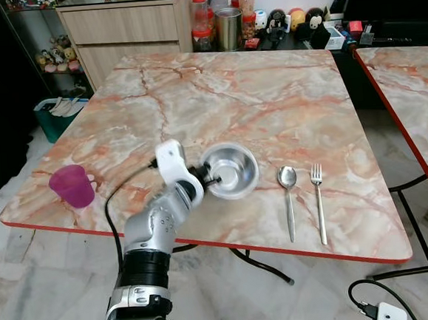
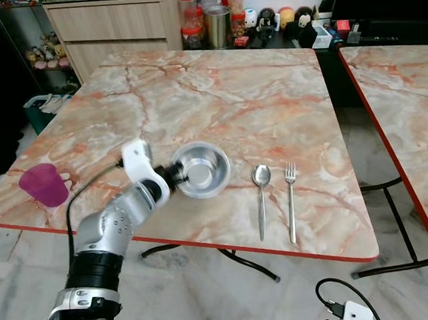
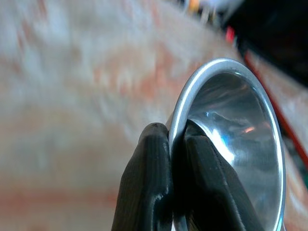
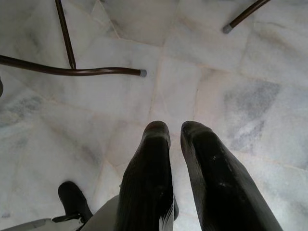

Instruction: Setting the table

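A steel bowl (image 1: 232, 170) is held tilted just above the marble table (image 1: 253, 97), near its front edge. My left gripper (image 1: 209, 178) is shut on the bowl's left rim, one finger inside and one outside, as the left wrist view shows on the bowl (image 3: 240, 125). To the bowl's right lie a spoon (image 1: 289, 198) and a fork (image 1: 319, 200), side by side. A purple cup (image 1: 72, 186) stands at the table's front left corner. My right gripper (image 4: 175, 132) hangs over the floor, fingers nearly together, holding nothing.
Jars, a steel tumbler (image 1: 228, 28) and small figurines crowd the far edge by a wooden cabinet (image 1: 126, 26). A second marble table (image 1: 412, 92) stands to the right. The cable and white wrist housing of my right arm are above the floor.
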`<state>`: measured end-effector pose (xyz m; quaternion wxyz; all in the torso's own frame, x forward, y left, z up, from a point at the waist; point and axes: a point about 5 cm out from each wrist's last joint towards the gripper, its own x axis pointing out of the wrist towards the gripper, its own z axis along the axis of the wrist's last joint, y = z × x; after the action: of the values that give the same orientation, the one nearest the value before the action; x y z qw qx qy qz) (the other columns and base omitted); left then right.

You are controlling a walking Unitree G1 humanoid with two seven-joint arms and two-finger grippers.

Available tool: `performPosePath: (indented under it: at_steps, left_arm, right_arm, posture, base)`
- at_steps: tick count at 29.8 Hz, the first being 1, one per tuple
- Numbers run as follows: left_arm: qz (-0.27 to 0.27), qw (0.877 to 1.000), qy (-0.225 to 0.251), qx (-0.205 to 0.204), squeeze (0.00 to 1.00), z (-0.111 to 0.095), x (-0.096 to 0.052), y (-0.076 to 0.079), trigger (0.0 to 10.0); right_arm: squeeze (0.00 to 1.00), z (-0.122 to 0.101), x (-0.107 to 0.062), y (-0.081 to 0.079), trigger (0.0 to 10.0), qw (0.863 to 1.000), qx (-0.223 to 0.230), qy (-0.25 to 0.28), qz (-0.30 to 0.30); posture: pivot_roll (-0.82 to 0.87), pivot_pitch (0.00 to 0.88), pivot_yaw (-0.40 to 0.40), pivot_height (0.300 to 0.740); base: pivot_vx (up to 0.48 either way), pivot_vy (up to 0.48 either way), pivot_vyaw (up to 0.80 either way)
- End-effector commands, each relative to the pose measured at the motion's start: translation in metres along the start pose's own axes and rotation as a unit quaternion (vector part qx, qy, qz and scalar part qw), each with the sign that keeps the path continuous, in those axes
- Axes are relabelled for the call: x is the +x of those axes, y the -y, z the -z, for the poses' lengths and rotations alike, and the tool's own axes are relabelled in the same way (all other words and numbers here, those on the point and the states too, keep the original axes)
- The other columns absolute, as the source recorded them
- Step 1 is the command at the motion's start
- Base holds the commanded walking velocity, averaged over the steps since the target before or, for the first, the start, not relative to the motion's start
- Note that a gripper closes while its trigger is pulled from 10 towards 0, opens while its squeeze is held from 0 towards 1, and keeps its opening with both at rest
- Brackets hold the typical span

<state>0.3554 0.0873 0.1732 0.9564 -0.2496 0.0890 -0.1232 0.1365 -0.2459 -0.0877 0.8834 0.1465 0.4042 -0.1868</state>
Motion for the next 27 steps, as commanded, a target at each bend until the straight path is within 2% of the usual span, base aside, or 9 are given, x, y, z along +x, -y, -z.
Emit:
performPosePath:
  at_steps: [1, 3, 5, 7, 8, 14, 15, 21, 27]
  left_arm:
    - [0.000, 0.998, 0.055, 0.027, 0.00, -0.012, -0.003, 0.000, 10.0]
    - [0.000, 0.996, 0.076, 0.038, 0.00, -0.016, -0.005, -0.001, 10.0]
    - [0.001, 0.991, 0.105, 0.086, 0.00, -0.019, -0.008, -0.004, 10.0]
    - [0.004, 0.988, 0.124, 0.097, 0.00, -0.022, -0.010, -0.004, 10.0]
    - [0.009, 0.982, 0.149, 0.115, 0.00, -0.027, -0.013, -0.003, 10.0]
    - [-0.004, 0.972, 0.183, 0.149, 0.00, -0.032, -0.017, -0.005, 10.0]
    - [-0.002, 0.967, 0.193, 0.167, 0.00, -0.032, -0.018, -0.005, 10.0]
    - [-0.003, 0.957, 0.216, 0.191, 0.00, -0.033, -0.019, -0.003, 10.0]
    - [-0.006, 0.956, 0.219, 0.193, 0.00, -0.033, -0.017, -0.002, 10.0]
  right_arm:
    - [0.00, 0.001, -0.001, 0.003, 10.0, 1.000, 0.003, 0.003, 0.008]
    - [0.00, 0.001, -0.001, 0.003, 10.0, 1.000, 0.004, 0.005, 0.009]
    - [0.00, 0.002, -0.002, 0.003, 10.0, 1.000, 0.009, 0.009, 0.010]
    - [0.00, 0.002, -0.002, 0.003, 10.0, 1.000, 0.009, 0.010, 0.010]
    - [0.00, 0.002, -0.002, 0.003, 10.0, 1.000, 0.010, 0.012, 0.011]
    - [0.00, 0.003, -0.002, 0.003, 10.0, 1.000, 0.009, 0.015, 0.014]
    - [0.00, 0.003, -0.003, 0.003, 10.0, 1.000, 0.009, 0.016, 0.014]
    - [0.00, 0.003, -0.003, 0.005, 10.0, 1.000, 0.004, 0.017, 0.017]
    - [0.00, 0.003, -0.003, 0.005, 10.0, 1.000, 0.002, 0.018, 0.017]
  posture:
    - [0.06, 0.011, -0.007, 0.740]
    - [0.06, 0.012, -0.005, 0.740]
    - [0.06, 0.012, -0.004, 0.740]
    - [0.06, 0.009, -0.003, 0.740]
    - [0.06, 0.009, -0.004, 0.740]
    - [0.06, 0.000, -0.006, 0.740]
    - [0.06, 0.000, -0.005, 0.740]
    - [0.06, 0.000, -0.012, 0.740]
    - [0.06, 0.000, -0.011, 0.740]
  base:
    - [0.000, 0.000, 0.00]
    - [0.000, 0.000, 0.00]
    - [0.000, 0.000, 0.00]
    - [0.000, 0.000, 0.00]
    - [0.000, 0.000, 0.00]
    - [0.000, 0.000, 0.00]
    - [0.000, 0.000, 0.00]
    - [0.000, 0.000, 0.00]
    - [0.000, -0.317, 0.00]
